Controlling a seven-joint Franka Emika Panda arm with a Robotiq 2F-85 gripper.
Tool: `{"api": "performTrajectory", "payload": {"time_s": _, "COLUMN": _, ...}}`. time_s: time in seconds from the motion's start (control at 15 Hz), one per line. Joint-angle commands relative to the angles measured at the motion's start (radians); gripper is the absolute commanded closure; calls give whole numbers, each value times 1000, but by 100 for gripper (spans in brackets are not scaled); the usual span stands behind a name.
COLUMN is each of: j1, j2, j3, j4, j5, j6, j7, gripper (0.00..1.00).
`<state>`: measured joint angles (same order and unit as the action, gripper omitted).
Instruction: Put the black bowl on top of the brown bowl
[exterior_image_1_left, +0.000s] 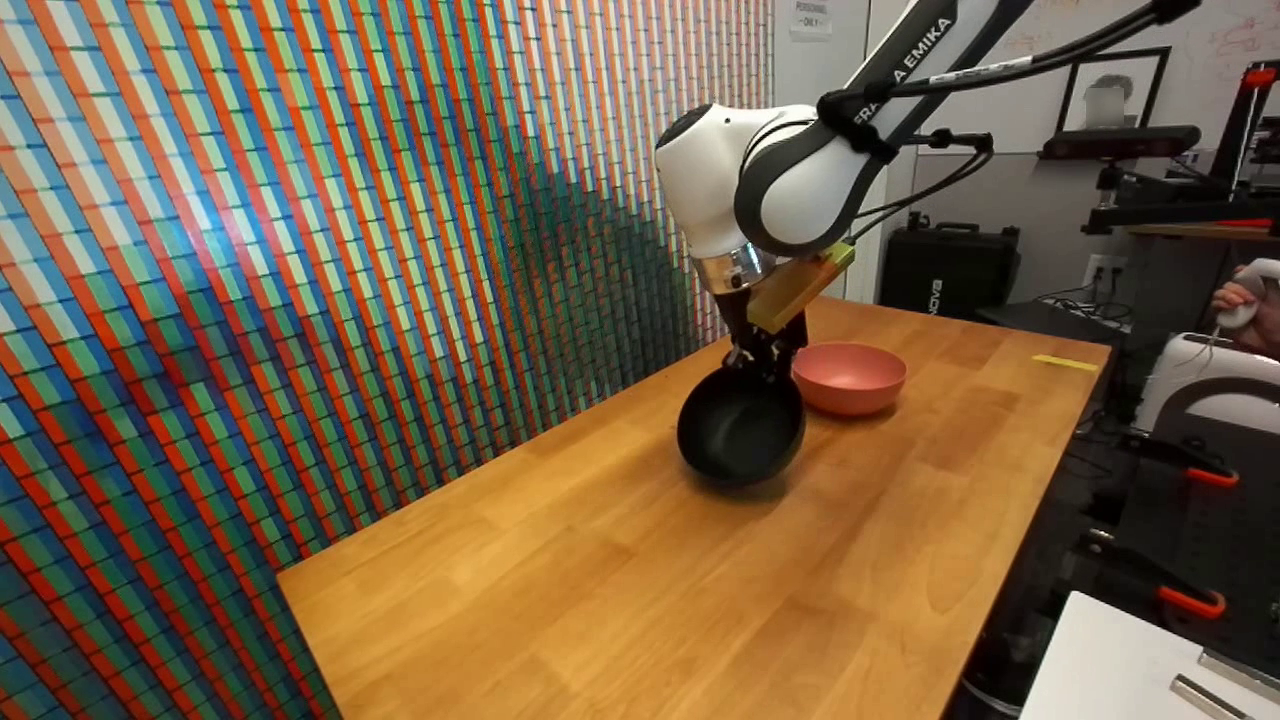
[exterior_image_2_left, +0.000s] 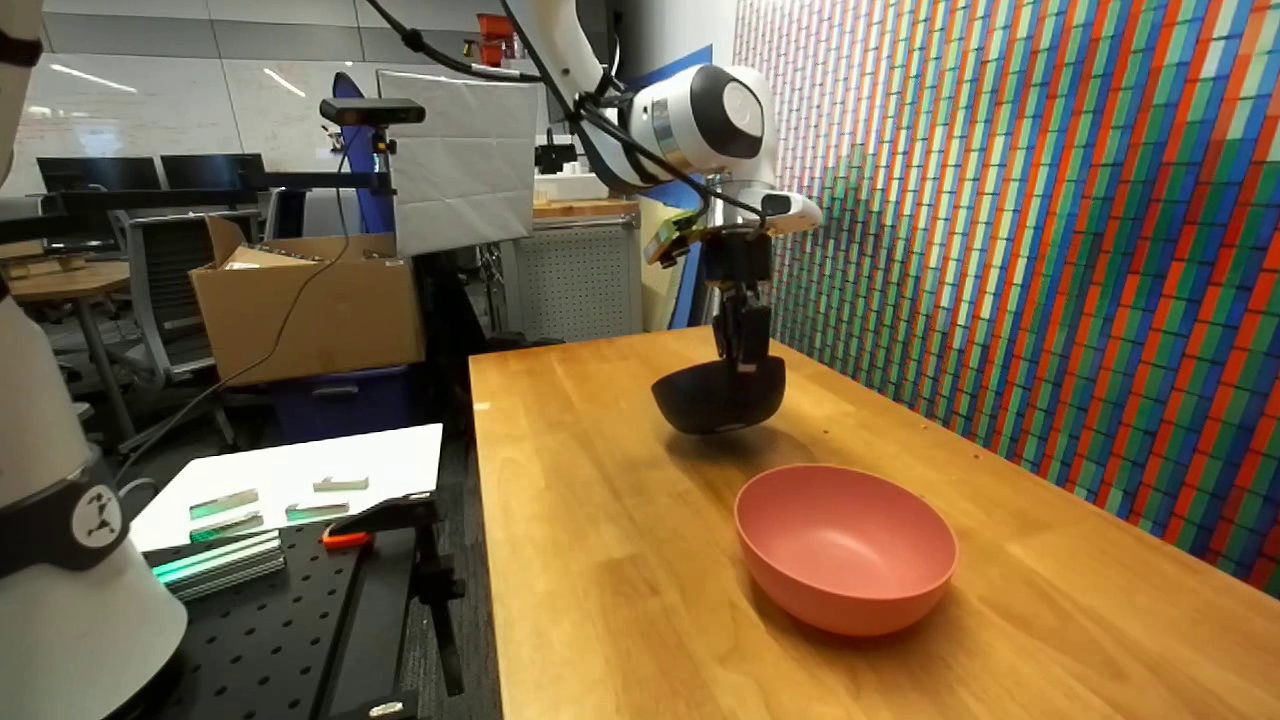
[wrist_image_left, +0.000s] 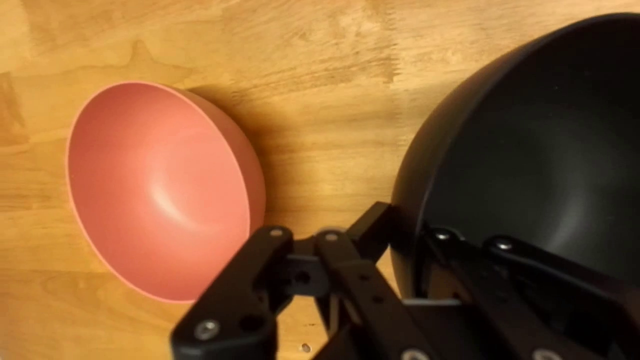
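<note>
"Wrist view: what does the gripper (wrist_image_left: 409, 232) have?"

"The black bowl (wrist_image_left: 540, 150), pinched by its rim. It hangs tilted beneath the gripper, over the table (wrist_image_left: 320, 125)."

"And the brown bowl (wrist_image_left: 165, 170)?"

"Upright on that table (salmon pink, really), off to one side of the gripper, apart from the black bowl."

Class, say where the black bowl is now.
In the wrist view, the black bowl is on the right, held by the end effector, with the reddish bowl to its left. Both exterior views show the black one tilted over the table.
</note>
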<state>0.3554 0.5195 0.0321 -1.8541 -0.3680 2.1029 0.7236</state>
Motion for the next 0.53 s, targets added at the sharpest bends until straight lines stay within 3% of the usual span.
{"api": "performTrajectory", "payload": {"time_s": 0.0, "j1": -3, "j2": -37, "j3": 3, "j4": 6, "j5": 15, "j6": -25, "j7": -10, "gripper": 91}}
{"api": "performTrajectory", "payload": {"time_s": 0.47, "j1": -31, "j2": -117, "j3": -5, "j4": -27, "j5": 24, "j6": -19, "j7": -11, "gripper": 91}}
